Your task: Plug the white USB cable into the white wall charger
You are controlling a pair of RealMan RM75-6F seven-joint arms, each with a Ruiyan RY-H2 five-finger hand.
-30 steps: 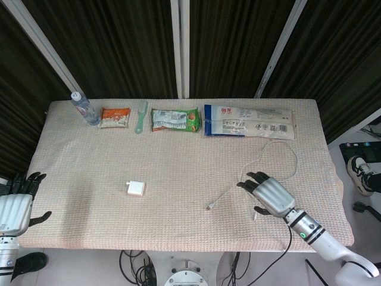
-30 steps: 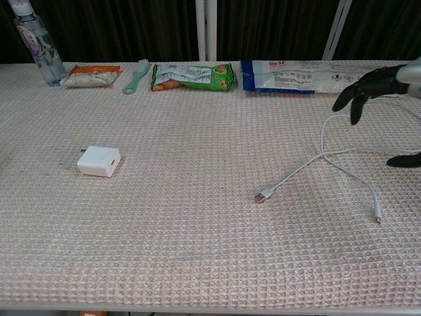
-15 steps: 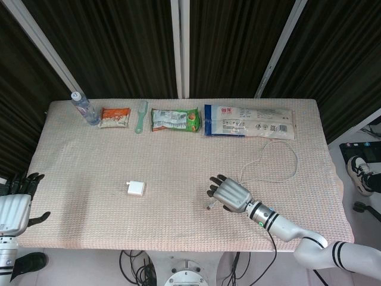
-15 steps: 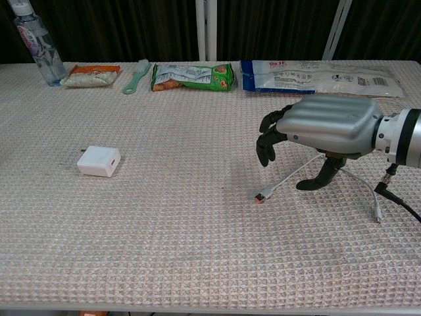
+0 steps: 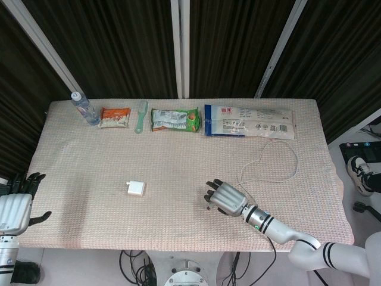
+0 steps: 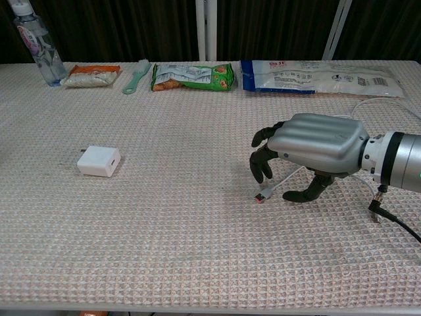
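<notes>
The white wall charger (image 5: 136, 189) (image 6: 99, 160) lies flat on the table's left half, apart from both hands. The white USB cable (image 5: 278, 177) loops across the right side, and its USB plug (image 6: 262, 195) rests on the cloth. My right hand (image 5: 224, 197) (image 6: 312, 145) hovers low over that plug end, palm down, fingers curled downward just above the plug and thumb beside the cord; nothing is gripped. My left hand (image 5: 15, 205) hangs off the table's front left edge, fingers spread, empty.
Along the far edge lie a water bottle (image 5: 84, 108), an orange snack packet (image 5: 115, 117), a green brush (image 5: 140, 115), a green snack bag (image 5: 175, 119) and a long white-and-blue package (image 5: 248, 121). The beige woven cloth (image 6: 184, 250) covers the table.
My right hand has swept from the right edge leftward along the cable to its plug end and dropped lower over it. The left hand has stayed put.
</notes>
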